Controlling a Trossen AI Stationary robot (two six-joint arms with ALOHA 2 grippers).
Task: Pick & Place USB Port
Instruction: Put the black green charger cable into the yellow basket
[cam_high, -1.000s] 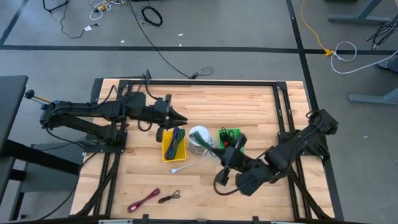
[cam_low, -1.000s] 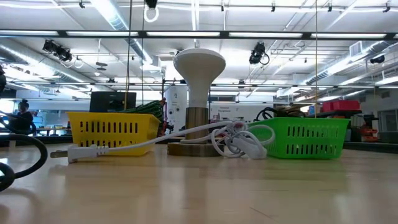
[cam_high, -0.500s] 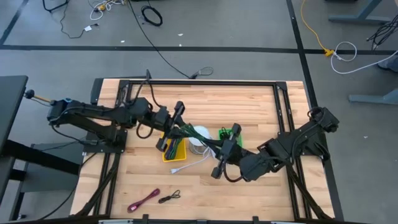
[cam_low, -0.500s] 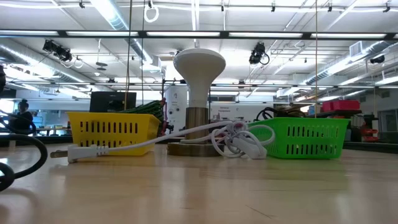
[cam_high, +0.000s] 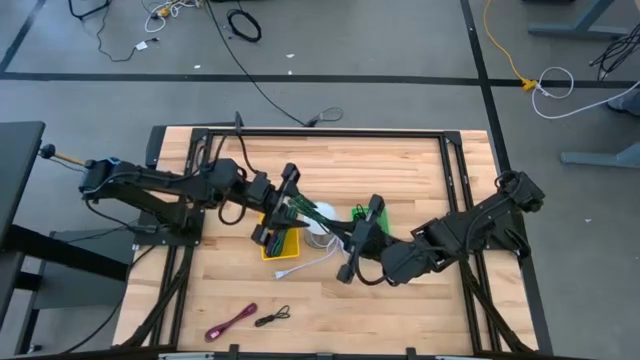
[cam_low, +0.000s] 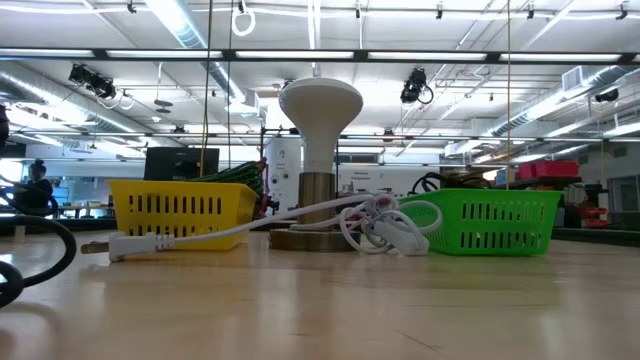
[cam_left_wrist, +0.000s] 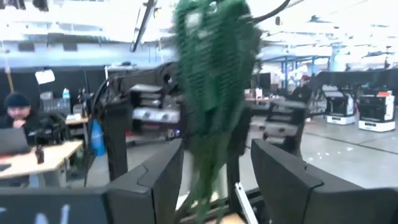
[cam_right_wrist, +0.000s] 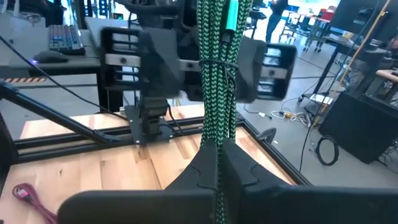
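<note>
A green braided USB cable (cam_high: 308, 212), coiled into a bundle, hangs in the air between my two grippers, over the yellow basket (cam_high: 277, 243) and the white lamp (cam_high: 322, 218). My right gripper (cam_right_wrist: 217, 154) is shut on one end of it. My left gripper (cam_left_wrist: 216, 149) faces it from the table's left and stands open. The bundle's other end (cam_left_wrist: 214, 93) stands between its spread fingers; whether it touches them I cannot tell. A green basket (cam_high: 370, 215) sits beside the lamp. My right gripper pinches the cable bundle's end (cam_right_wrist: 216, 134) between its two fingers, several strands together. The fingers come from the table's right and lie along the bundle. The bundle is lifted clear of the table and reaches out toward my left gripper, bound by a wrap (cam_right_wrist: 217, 65) midway.
A white power cord (cam_high: 300, 265) runs from the lamp's base toward the near edge. A pink cable (cam_high: 232, 320) and a small black cable (cam_high: 272, 318) lie near the front left. The low view shows the yellow basket (cam_low: 180, 205), lamp (cam_low: 320, 150) and green basket (cam_low: 490, 220) in a row.
My left gripper has turned over the yellow basket, and the green cable now stands lifted clear, stretched toward the right arm. My right gripper has moved toward the table's left and far edge, up to the cable's end.
</note>
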